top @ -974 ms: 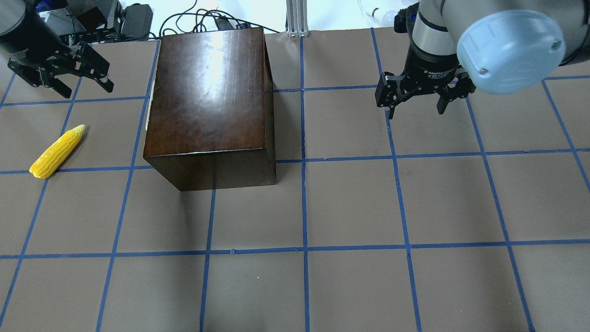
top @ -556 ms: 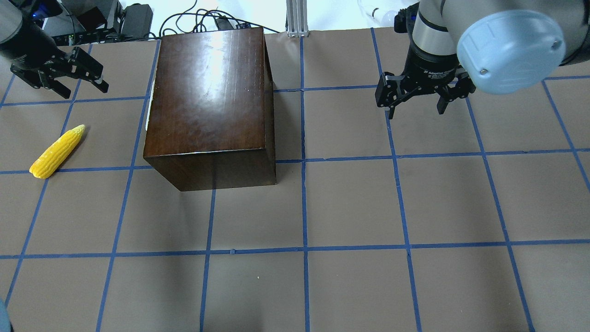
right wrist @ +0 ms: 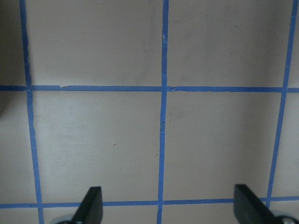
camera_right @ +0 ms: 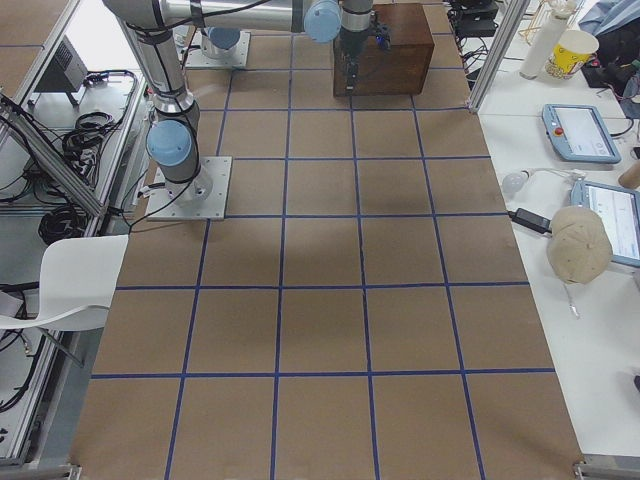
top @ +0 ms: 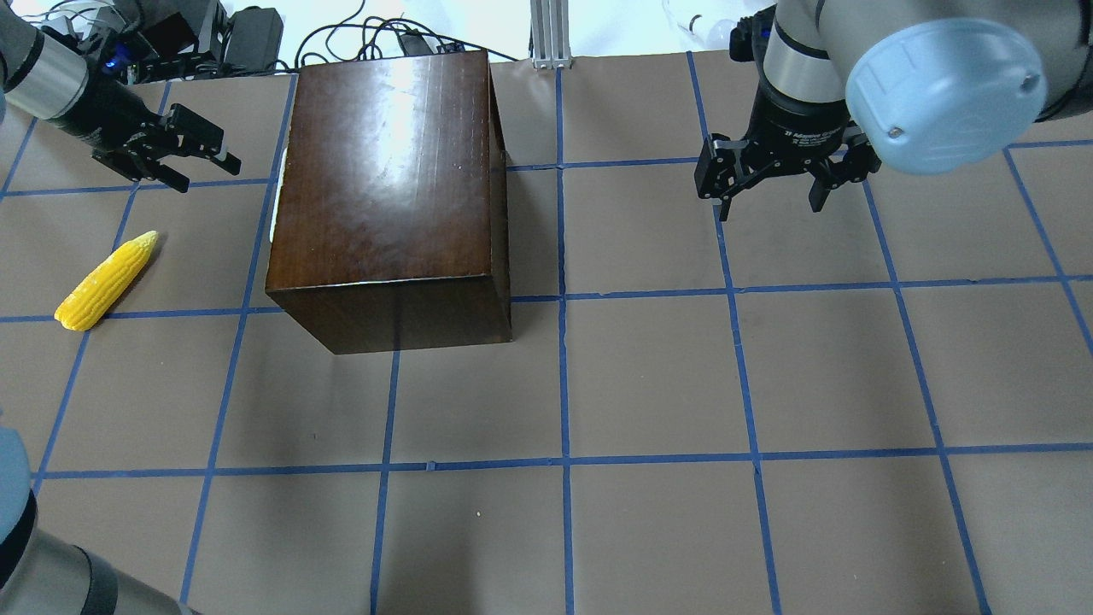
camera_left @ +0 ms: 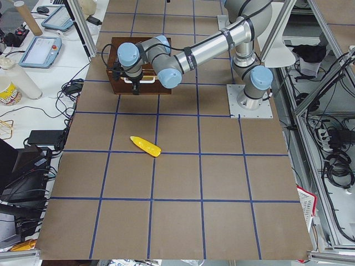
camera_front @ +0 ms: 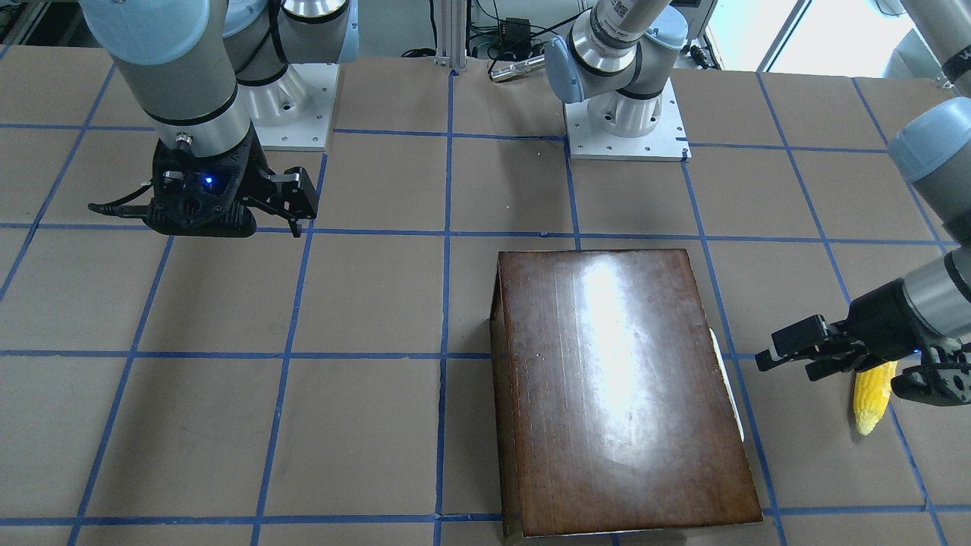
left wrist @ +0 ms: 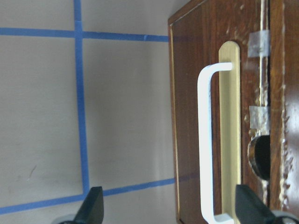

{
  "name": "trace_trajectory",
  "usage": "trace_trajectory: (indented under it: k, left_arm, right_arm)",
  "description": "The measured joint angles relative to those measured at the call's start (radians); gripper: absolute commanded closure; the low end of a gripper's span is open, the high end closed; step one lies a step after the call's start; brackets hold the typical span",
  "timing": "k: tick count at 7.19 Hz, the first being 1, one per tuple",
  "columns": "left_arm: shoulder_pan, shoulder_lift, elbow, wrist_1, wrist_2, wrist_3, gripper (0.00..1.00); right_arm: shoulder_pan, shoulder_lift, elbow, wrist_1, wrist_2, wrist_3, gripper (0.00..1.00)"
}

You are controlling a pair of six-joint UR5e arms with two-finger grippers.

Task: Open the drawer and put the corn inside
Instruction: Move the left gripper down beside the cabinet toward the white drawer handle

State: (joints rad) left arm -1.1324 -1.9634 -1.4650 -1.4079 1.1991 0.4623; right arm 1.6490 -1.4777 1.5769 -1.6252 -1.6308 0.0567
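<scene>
The dark-brown cabinet stands at the table's back left. Its drawer front faces the left arm and is shut, with a white handle that shows as a white sliver in the overhead view. The yellow corn lies on the table left of the cabinet; it also shows in the front view. My left gripper is open and empty, level with the drawer front and a short way from it. My right gripper is open and empty, hanging over bare table to the cabinet's right.
The table is brown with a grid of blue tape lines. Cables and power bricks lie beyond the back edge. The arm bases are bolted on at the robot's side.
My left gripper has swung right toward the cabinet and come down lower. The right arm, corn and cabinet have not moved.
</scene>
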Motion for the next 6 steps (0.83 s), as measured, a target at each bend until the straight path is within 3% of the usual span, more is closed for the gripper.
trace_trajectory:
  k: [6]
  left_arm:
    - [-0.015,-0.079,-0.006,0.01,-0.078,0.039,0.0]
  right_arm:
    - [0.0,0.0,0.0,0.001,0.0,0.0,0.0]
